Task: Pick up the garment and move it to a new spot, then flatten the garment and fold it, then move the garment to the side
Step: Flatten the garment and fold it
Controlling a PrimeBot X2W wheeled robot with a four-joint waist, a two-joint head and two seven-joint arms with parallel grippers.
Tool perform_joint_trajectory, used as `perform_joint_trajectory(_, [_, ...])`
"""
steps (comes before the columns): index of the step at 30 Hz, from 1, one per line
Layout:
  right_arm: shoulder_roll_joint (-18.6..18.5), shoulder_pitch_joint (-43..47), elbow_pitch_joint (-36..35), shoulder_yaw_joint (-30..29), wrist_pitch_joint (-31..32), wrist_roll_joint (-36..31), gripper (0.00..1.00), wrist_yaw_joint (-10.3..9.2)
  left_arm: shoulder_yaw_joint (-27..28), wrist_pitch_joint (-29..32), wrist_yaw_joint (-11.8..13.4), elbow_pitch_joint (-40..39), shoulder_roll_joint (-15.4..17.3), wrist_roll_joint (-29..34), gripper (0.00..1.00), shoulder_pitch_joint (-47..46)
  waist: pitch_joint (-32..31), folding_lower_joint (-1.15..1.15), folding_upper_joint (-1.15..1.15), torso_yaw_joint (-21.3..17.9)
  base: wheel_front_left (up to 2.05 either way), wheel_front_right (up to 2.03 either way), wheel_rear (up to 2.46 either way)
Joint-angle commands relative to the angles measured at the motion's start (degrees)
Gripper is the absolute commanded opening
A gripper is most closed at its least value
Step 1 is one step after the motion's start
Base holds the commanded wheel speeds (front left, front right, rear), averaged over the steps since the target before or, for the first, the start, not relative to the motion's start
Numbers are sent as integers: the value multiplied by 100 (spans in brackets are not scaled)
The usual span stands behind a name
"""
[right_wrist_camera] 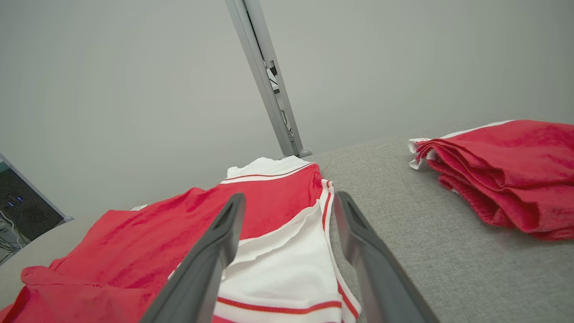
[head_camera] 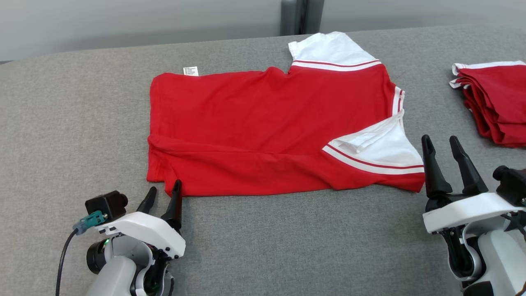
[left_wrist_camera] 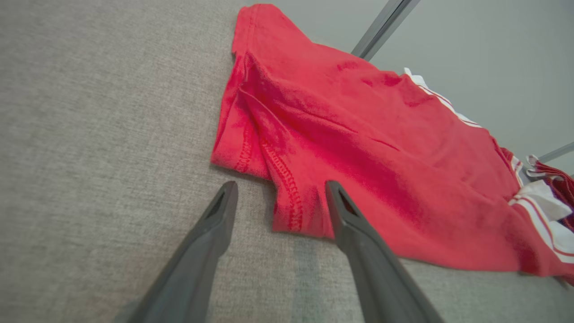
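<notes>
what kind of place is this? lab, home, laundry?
Probably a lab folding station: grey fabric-covered table, bare wall with metal post, red shirt laid out, stack of folded red garments.

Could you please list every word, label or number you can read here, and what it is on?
The white tag on the far edge of the red shirt: rows of print, too small to read.
Nothing else here carries readable text.

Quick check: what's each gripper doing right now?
Left gripper: open, empty, by the garment's hem corner.
Right gripper: open, empty, beside its white sleeve.
</notes>
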Motion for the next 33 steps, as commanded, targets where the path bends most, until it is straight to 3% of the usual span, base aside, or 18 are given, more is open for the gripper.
perform_joint_trajectory(1, [2, 88, -54, -42, -6, -53, 100, 2, 0, 62, 83, -21, 47, 13, 100, 53, 1, 0, 0, -45, 0, 0, 0])
perform_joint_trajectory(4, [71, 179, -126, -83, 40, -100, 100, 2, 46, 171, 206, -10, 47, -47, 100, 55, 13, 0, 0, -120, 0, 0, 0])
perform_joint_trajectory(10, [143, 265, -175, -144, 143, -151, 100, 2, 197, 273, 216, 141, 1, -282, 100, -79, 52, 0, 0, -226, 0, 0, 0])
perform_joint_trajectory(11, [158, 283, -147, -156, 156, -151, 100, 2, 222, 265, 204, 191, -2, -315, 91, -111, 56, 0, 0, -238, 0, 0, 0])
perform_joint_trajectory(12, [171, 293, -113, -169, 208, -149, 100, 1, 252, 238, 193, 242, 6, -329, 69, -145, 62, 0, 0, -250, 0, 0, 0])
perform_joint_trajectory(13, [184, 302, -64, -198, 253, -162, 100, 2, 266, 210, 171, 298, 12, -338, 57, -170, 67, 0, 0, -260, 0, 0, 0])
perform_joint_trajectory(16, [256, 313, 103, -310, 396, -205, 100, 2, 286, 135, 101, 454, -19, -386, 35, -253, 76, 0, 0, -278, 0, 0, 0])
perform_joint_trajectory(17, [277, 314, 162, -350, 441, -217, 100, 2, 280, 101, 76, 500, -35, -374, 22, -283, 78, 0, 0, -282, 0, 0, 0])
perform_joint_trajectory(18, [298, 317, 210, -377, 464, -250, 100, 2, 275, 79, 27, 546, -57, -387, 0, -304, 79, 0, 0, -282, 0, 0, 0])
perform_joint_trajectory(25, [462, 237, 485, -467, 676, -162, 100, 2, 182, -164, -214, 714, -144, -360, 0, -413, 61, 0, 0, -238, 0, 0, 0])
perform_joint_trajectory(33, [547, -78, 929, -552, 1088, 79, 100, 2, 155, -335, -266, 552, -75, -283, 0, -436, 93, 0, 0, -133, 0, 0, 0])
